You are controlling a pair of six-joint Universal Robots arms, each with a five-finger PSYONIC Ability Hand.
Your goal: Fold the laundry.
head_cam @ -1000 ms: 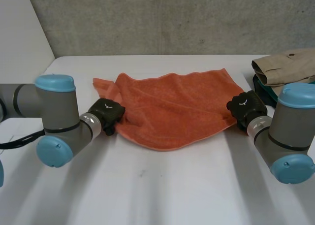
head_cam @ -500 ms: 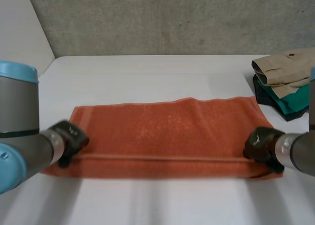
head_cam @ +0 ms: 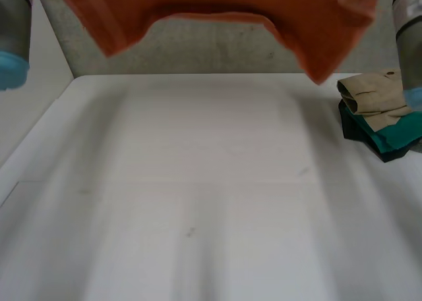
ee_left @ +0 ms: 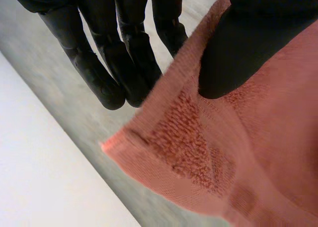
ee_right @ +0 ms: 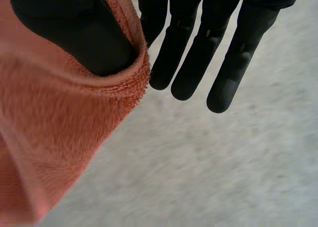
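I judge I am at the start of a fold: the towel is held up in the air between both hands, and no fold is laid down yet. In the left wrist view, my left hand pinches the towel close to a corner. Its thumb presses the cloth against the fingers, which are straight. In the right wrist view, my right hand does the same at an edge. The thumb is wrapped by the orange cloth, and the fingers are straight beside it.

The next move, as I judge it, calls for lowering the towel flat onto the surface. Both hands should come down together and keep the cloth stretched between them. Both pinches are small, so a quick move could pull the cloth out.

The towel is orange terry with thick loops and a flatter hem band near the corner. From the head view it hangs high above the surface and does not touch it. Its lower edge is uneven: a flap hangs down at each side, the right one lower, and the middle is higher.

Further away, at the right side of the surface, a pile of folded clothes lies well apart from the towel. Behind everything is the grey wall.
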